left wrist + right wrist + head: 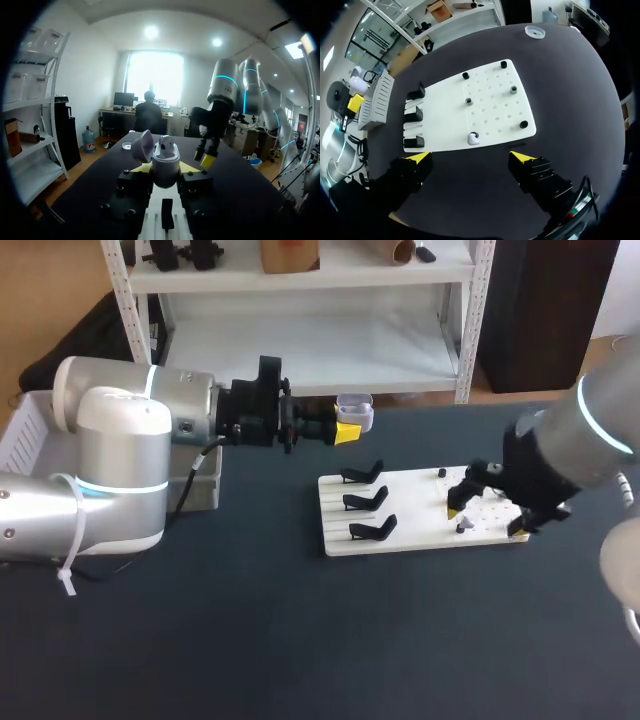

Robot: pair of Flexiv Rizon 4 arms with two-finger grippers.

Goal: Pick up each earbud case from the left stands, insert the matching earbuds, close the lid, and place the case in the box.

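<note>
My left gripper (348, 428) is shut on a pale lavender earbud case (355, 410), held above the table behind the white board (420, 540). In the left wrist view the case (166, 161) stands upright between the yellow tips with its lid (142, 146) swung open. Three black stands (365, 500) on the board's left side are bare. My right gripper (485, 520) hovers open over the board's right part. In the right wrist view, a white earbud (473, 138) lies on the board (495, 112) just ahead of my right gripper (470, 157).
Several small dark pegs (513, 89) dot the board's right half. A pale slatted box (25, 430) sits at the table's left edge behind my left arm. Dark table surface lies open in front of the board.
</note>
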